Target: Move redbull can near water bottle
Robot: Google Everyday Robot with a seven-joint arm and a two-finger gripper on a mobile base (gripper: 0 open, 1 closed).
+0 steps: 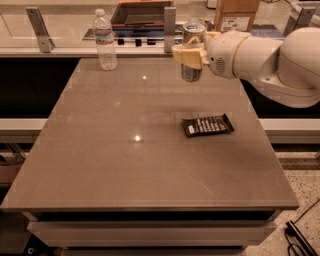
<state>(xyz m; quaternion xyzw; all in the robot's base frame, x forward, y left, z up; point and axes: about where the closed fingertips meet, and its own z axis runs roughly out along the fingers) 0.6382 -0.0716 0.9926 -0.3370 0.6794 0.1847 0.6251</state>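
The hand [188, 55], with pale tan fingers [184, 54] at the end of a bulky white arm [265, 55], reached in from the right and was closed around the middle of the redbull can [191, 73]. The can stood upright in that grip, over the far part of the tabletop [125, 165], a little right of centre. Its base was clear of the surface.

The can was slim and tall, with a dull silver body. Its round lid and rim showed above the fingers, and a darker patch showed on the lower body below them. The fingers hid the middle band of the can.

The water bottle [105, 42] stood upright near the far left corner of the tabletop, well apart from the can and to its left. It was clear and ribbed, with a white cap and a pale label band around its middle.

A flat black snack wrapper [207, 125] lay on the tabletop nearer than the can, slightly to the right, apart from it and from the hand.

Beyond the far edge, a cardboard box [235, 12] stood on a counter behind the arm.
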